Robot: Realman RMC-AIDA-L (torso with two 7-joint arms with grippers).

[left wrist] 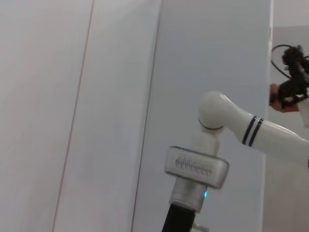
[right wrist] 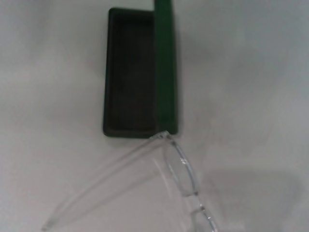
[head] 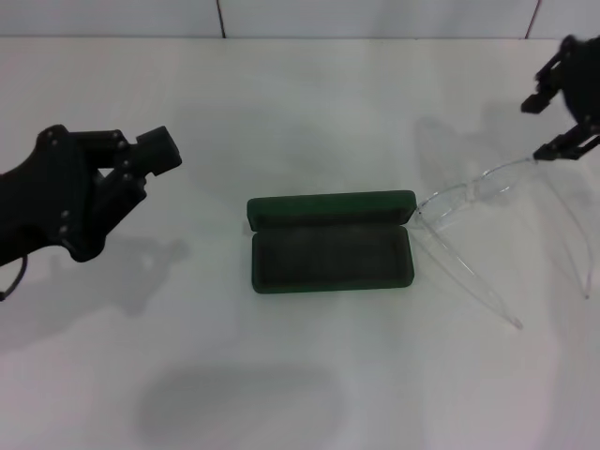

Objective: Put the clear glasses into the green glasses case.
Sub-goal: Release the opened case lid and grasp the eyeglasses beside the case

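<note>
Lying open on the white bench [head: 300, 375], the green glasses case [head: 330, 255] shows its dark felt lining, with the lid standing up along the far edge. Nothing lies inside it.

The clear glasses [head: 469, 199] are just off the case's right end, lying on the bench. Their nearer corner rests close beside the case's right far corner; whether it touches the lid cannot be told. The arms are unfolded: one runs from that corner toward the robot, away from the case, and the other curves down further right. From the right wrist camera the glasses [right wrist: 181, 169] sit right at the end of the case [right wrist: 130, 82], frame front running away from it.

The right pincer [head: 560, 131] is well to the right of the case and higher, its fingers part open.

The left pincer [head: 141, 159] hovers well to the left of the case, holding nothing; its fingers are nearly shut.
</note>
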